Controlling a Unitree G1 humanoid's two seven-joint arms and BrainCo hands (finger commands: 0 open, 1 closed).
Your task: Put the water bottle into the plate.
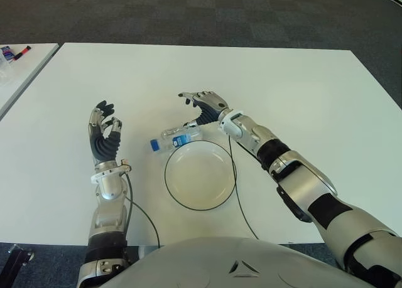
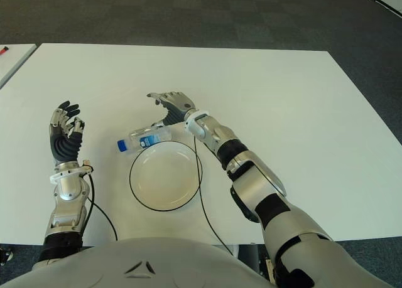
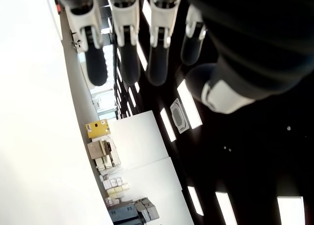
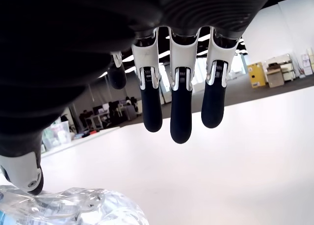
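Water bottle (image 1: 176, 137) lay on its side on the desk (image 1: 301, 93), touching the plate (image 1: 200, 174) far rim. Right hand (image 1: 204, 107) hovered over it, fingers spread, holding nothing; left hand (image 1: 104, 134) idle, spread, left of the plate. Best to wrap the mid-body, then lift clear over the rim.

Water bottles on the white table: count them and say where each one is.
1. The water bottle lies on its side on the table, just beyond the plate, blue cap toward the left hand; the open right hand is at its base.
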